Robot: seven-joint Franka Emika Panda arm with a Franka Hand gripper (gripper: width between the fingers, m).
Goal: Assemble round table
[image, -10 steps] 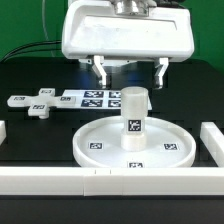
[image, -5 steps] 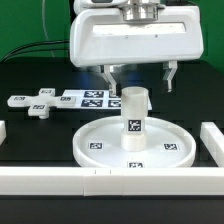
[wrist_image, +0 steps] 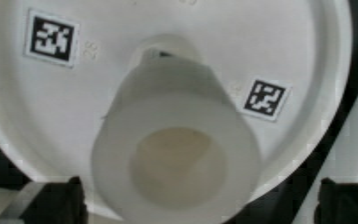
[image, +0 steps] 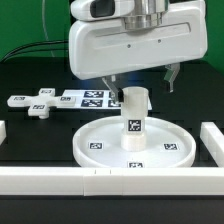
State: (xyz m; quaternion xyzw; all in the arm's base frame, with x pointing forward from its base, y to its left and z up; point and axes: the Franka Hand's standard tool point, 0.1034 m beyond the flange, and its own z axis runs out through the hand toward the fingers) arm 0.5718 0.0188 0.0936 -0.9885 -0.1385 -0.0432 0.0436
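The large rimmed round disc (image: 135, 143) lies flat on the black table. The short thick cylinder (image: 134, 112) stands upright at its middle. The cross-shaped piece (image: 35, 104) lies on the table at the exterior view's left. My gripper (image: 141, 82) hangs open and empty above and just behind the cylinder, with one finger on each side of it. The wrist view looks straight down on the cylinder's top (wrist_image: 172, 150) and the disc (wrist_image: 78, 95), with the gripper (wrist_image: 197, 205) spread wide, its dark fingertips (wrist_image: 55, 200) clear of the cylinder.
The marker board (image: 92, 98) lies behind the disc at the exterior view's left. White border blocks run along the front (image: 100, 181), the right (image: 212, 141) and the left (image: 3, 130).
The gripper has shifted toward the exterior view's right and now stands over the cylinder. It stayed open. The parts have not moved.
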